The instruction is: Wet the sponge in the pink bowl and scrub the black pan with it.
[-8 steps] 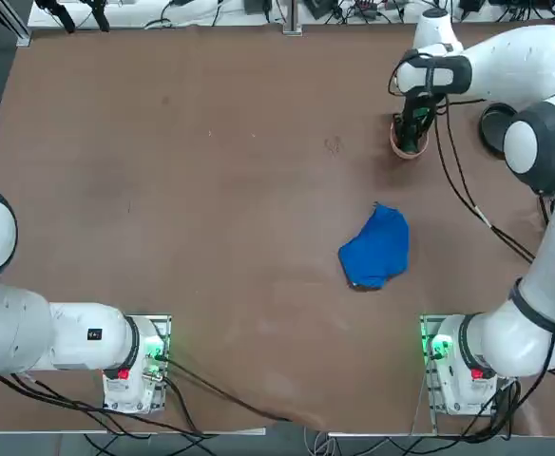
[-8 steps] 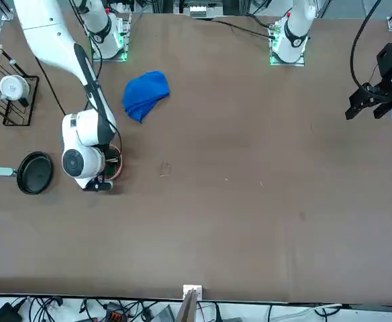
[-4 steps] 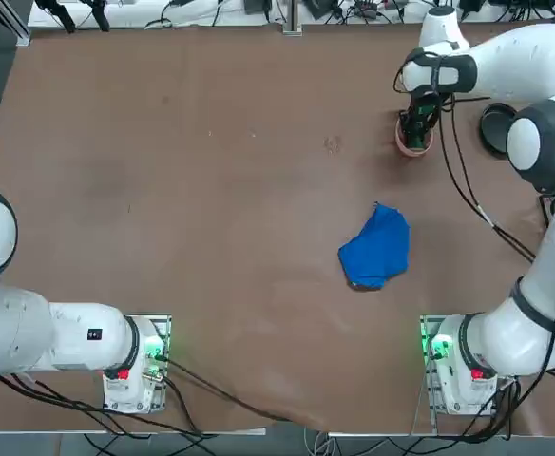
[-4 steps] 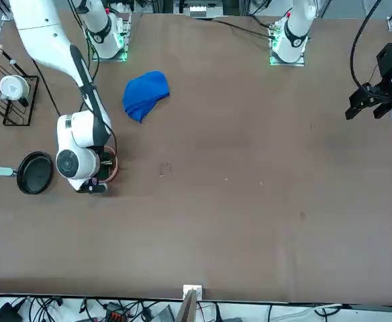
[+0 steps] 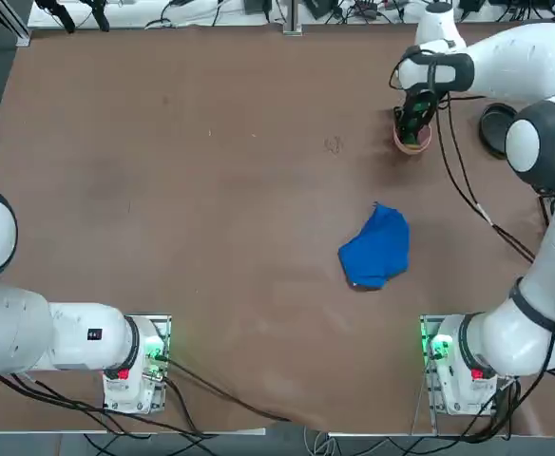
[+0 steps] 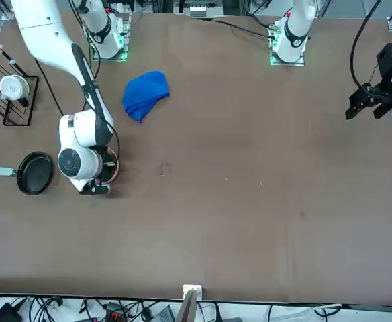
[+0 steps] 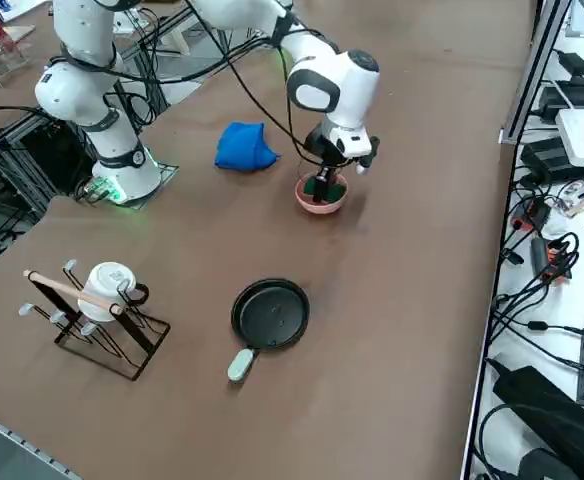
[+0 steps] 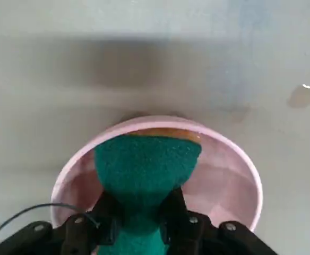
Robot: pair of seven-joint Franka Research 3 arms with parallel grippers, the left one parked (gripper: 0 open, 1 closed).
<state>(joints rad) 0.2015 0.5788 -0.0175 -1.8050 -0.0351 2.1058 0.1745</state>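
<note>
From overhead, the right gripper (image 5: 413, 122) and the pink bowl (image 5: 411, 148) have slid together slightly to the robot's right, then partway back, so I'd guess the sponge is dragging the bowl as it's worked. The arm covers the handle of the black pan (image 5: 497, 129).

Across the table, the same small shift shows; the pan sits apart, and the arm hides much of the bowl.

From the robot's right, the sponge (image 7: 316, 188) is down in the bowl (that blue cloth (image 7: 244, 147) isn't needed, I'd say).

At the wrist, the pincer is clamped on the sponge's green, bunched middle, its far end spread by the bowl's wall. Wetting looks to be the step in hand, scrubbing yet to come. I can't make out any water in the bowl, nor how soaked the sponge is.
</note>
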